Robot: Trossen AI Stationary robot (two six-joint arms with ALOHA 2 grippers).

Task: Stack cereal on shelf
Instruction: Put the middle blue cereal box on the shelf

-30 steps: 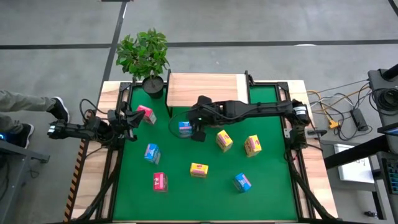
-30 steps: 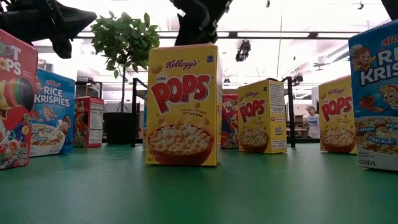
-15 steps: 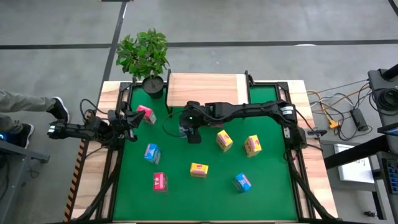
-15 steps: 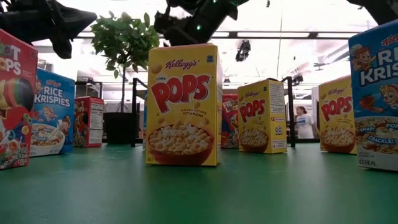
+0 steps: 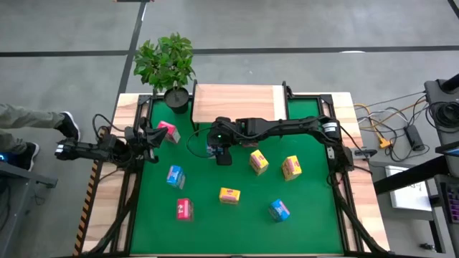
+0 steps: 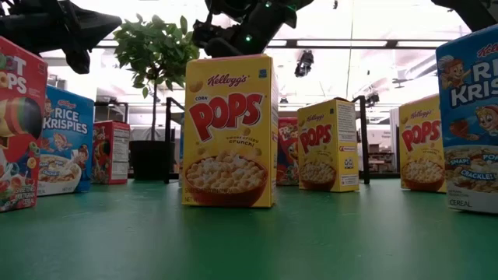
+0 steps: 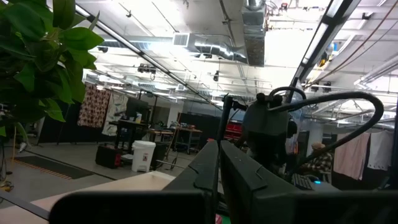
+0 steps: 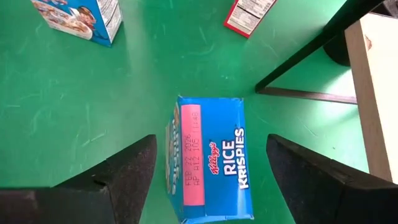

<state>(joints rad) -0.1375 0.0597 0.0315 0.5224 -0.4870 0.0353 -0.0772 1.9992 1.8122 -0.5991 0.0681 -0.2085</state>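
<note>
The right gripper (image 8: 208,171) is hovering spread wide and empty above a blue Rice Krispies box (image 8: 210,158) that is standing on the green mat (image 5: 237,229) just beside the shelf (image 5: 240,102), so a pick is probably beginning. Next it needs lowering astride the box, then closing. The left gripper (image 5: 148,136) is waiting shut by the mat's left edge.
</note>
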